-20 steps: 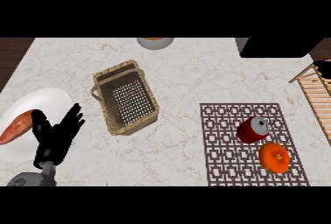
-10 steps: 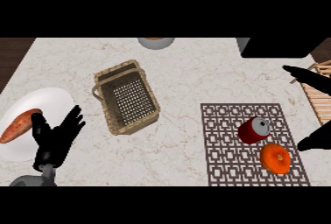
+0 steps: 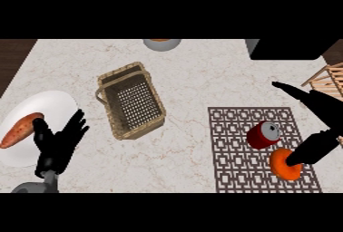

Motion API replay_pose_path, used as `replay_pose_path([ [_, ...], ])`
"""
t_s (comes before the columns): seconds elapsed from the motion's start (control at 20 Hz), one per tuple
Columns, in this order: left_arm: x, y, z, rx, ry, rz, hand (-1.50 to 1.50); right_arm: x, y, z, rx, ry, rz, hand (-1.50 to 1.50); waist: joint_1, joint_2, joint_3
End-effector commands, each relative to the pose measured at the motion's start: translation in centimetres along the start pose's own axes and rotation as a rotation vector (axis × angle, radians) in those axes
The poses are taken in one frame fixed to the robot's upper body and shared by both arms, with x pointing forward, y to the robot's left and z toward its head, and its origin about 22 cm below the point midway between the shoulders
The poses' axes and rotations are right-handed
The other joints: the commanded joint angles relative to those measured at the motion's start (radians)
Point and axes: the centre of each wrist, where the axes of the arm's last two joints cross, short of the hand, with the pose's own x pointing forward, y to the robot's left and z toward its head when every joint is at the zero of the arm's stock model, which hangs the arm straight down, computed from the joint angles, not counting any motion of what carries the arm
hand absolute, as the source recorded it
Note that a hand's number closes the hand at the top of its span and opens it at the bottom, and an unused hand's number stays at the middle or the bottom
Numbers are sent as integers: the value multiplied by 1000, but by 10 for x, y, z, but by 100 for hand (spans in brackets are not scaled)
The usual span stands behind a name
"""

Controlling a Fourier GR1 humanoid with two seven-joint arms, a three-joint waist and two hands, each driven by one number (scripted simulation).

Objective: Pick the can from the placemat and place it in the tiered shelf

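1. The red can stands upright on the patterned brown placemat, in the mat's upper right part, its silver top turned up; nothing holds it.
2. An orange round fruit sits on the same placemat just below and to the right of the can, very near it, whether touching cannot be told.
3. The right hand comes in from the view's right edge over the mat's right side; its fingers are spread wide and straight, one pointing up and left past the mat's top right corner; its thumb reaches down and left across the orange fruit, covering part of it; the can lies between thumb and fingers, apart from both.
4. The wooden tiered shelf shows only as slatted pieces at the right edge, above the right hand and beyond the mat's upper right corner.
5. A woven wicker basket stands tilted on the marble bench, to the left of the placemat and well apart from the can.
6. A white plate lies at the left edge with a sweet potato on it.
7. The left hand rests open by the plate's lower right rim, fingers up and relaxed, holding nothing.
8. A grey bowl is cut off by the bench's far edge; a dark block fills the top right corner.
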Motion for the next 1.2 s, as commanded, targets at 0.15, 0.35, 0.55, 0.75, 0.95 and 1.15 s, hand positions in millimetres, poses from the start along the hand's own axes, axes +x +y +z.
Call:
replay_pose_path([
  [0.15,15,-15,6,-9,28,5,0,-6,29,-1,-47,53,36,-150,-2,1,-2],
  [0.35,-14,-1,-4,17,29,1,0,-16,36,-11,-42,67,58,-150,-1,2,-2],
  [0.55,5,-9,-3,-27,14,16,0,-8,50,-6,-42,66,42,-150,-4,2,-2],
  [0.75,17,13,-3,-7,20,15,0,-21,69,-19,-71,82,67,-150,-3,2,-2],
  [0.95,6,-15,-1,-6,28,8,0,-13,69,-41,-67,115,118,-150,1,2,-2],
  [1.15,3,-7,-1,-5,20,6,0,-32,78,-49,-110,112,114,-150,0,2,-2],
])
